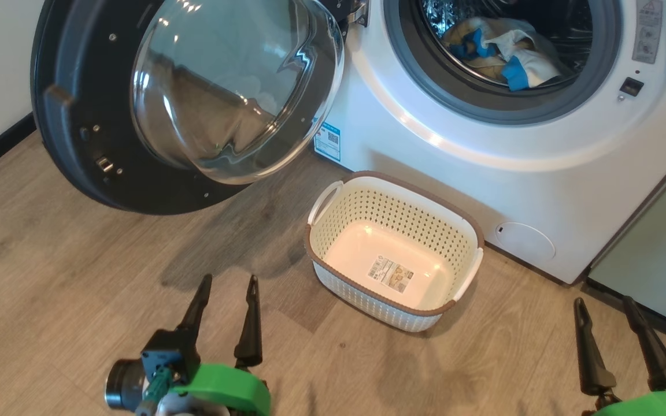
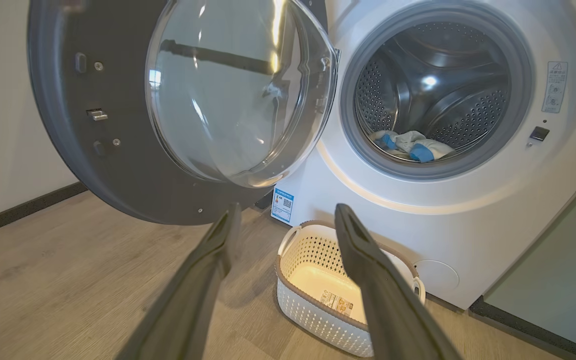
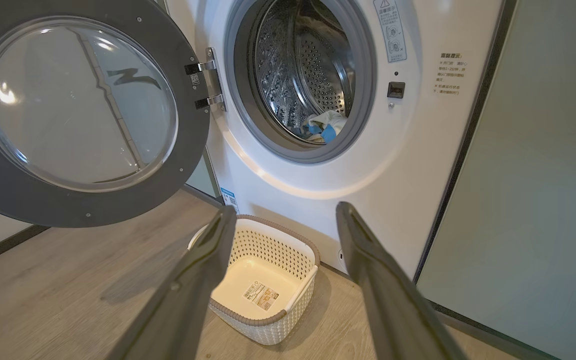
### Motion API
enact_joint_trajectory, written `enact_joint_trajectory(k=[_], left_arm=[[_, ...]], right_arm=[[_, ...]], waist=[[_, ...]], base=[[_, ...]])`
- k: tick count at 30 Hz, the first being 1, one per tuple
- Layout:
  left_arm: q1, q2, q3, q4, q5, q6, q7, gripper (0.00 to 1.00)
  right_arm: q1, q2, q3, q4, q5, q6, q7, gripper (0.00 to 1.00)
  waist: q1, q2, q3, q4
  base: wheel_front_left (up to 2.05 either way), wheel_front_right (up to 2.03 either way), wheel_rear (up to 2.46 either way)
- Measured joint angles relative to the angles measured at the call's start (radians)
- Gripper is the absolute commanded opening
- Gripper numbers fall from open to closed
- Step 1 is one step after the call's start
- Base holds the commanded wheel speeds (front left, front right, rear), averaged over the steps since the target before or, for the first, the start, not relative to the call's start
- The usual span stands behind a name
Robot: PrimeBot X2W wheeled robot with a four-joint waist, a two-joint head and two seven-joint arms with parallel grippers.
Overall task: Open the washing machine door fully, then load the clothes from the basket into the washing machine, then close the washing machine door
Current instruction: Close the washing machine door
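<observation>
Door (image 1: 194,104) hangs swung wide ahead and left of my left fingers (image 1: 197,309), which like my right fingers (image 1: 586,346) stand apart and empty; stiff, hinged, likely weighty, so I'd push the free edge of its black rim (image 1: 58,144), not the slick glass (image 1: 235,98).

Just ahead of your left gripper (image 1: 229,278), the washing machine door (image 1: 96,144) is cut off by the head view's top edge, so its upper rim is lost to you. Farther ahead of your right gripper (image 1: 603,300), the washing machine (image 1: 425,150) runs off the top and right edges. The clothes (image 1: 500,49) lie partly behind the grey seal (image 1: 483,104), and you cannot count the pieces. In the left wrist view, that gripper's own right finger (image 2: 383,290) covers part of the basket (image 2: 313,250). The label (image 1: 389,274) on the basket floor is too small to read. Your right gripper's body is cut off at the bottom corner.
</observation>
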Motion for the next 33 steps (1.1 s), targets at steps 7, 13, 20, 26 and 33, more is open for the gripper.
enact_joint_trajectory(k=[7, 13, 20, 26, 33], left_arm=[[-0.008, -0.023, 0.034, -0.036, 0.005, -0.003, -0.003, 0.32], [-0.021, -0.050, 0.084, -0.073, -0.028, -0.038, -0.003, 0.00], [-0.049, -0.113, 0.189, -0.146, -0.180, -0.173, -0.003, 0.00], [-0.152, -0.112, 0.286, -0.184, -0.308, -0.248, -0.007, 0.00], [-0.314, -0.074, 0.434, -0.143, -0.516, -0.301, 0.056, 0.00]], right_arm=[[0.000, -0.004, 0.000, 0.000, 0.000, 0.000, 0.004, 1.00], [0.000, -0.007, 0.000, 0.000, 0.000, 0.000, 0.005, 1.00], [0.000, -0.010, -0.002, -0.008, 0.000, 0.000, 0.014, 1.00], [-0.002, -0.016, 0.000, -0.021, 0.000, 0.000, 0.023, 1.00], [-0.016, -0.040, 0.004, -0.036, 0.000, 0.000, 0.037, 1.00]], waist=[[0.0000, 0.0000, 0.005, 0.001], [0.0000, 0.0000, 0.007, 0.002], [0.0000, 0.0000, 0.012, 0.007], [0.0000, 0.0000, 0.024, 0.007], [0.0000, 0.0000, 0.051, -0.002]], base=[[0.00, 0.00, 0.00], [0.00, 0.00, 0.00], [0.00, 0.00, 0.00], [0.00, 0.00, 0.00], [0.00, 0.00, 0.00]])
